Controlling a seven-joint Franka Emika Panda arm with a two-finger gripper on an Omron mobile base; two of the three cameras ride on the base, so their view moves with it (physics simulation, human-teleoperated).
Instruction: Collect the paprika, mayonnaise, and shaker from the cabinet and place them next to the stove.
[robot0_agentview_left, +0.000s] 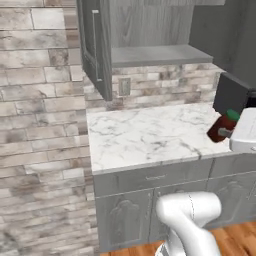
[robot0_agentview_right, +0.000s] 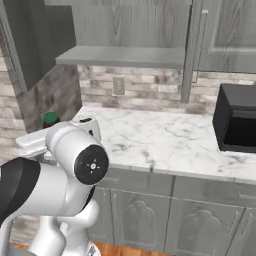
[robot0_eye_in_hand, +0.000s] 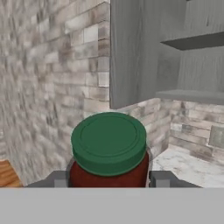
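Gripper (robot0_eye_in_hand: 109, 178) clamped on the paprika (robot0_eye_in_hand: 109, 151), a dark-red jar w/ green lid, at bottom centre of the hand view, off the marble counter (robot0_agentview_left: 145, 135) and below the open cabinet (robot0_agentview_left: 150, 55). Risk: jar slipping mid-carry if the arm swings hard.

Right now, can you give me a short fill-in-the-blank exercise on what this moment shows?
1. The tool is shut on the dark-red paprika jar, whose lid is ____.
2. The cabinet door stands ____.
3. The counter under the cabinet is white ____.
4. The wall left of the counter is made of ____.

Missing words: green; open; marble; brick
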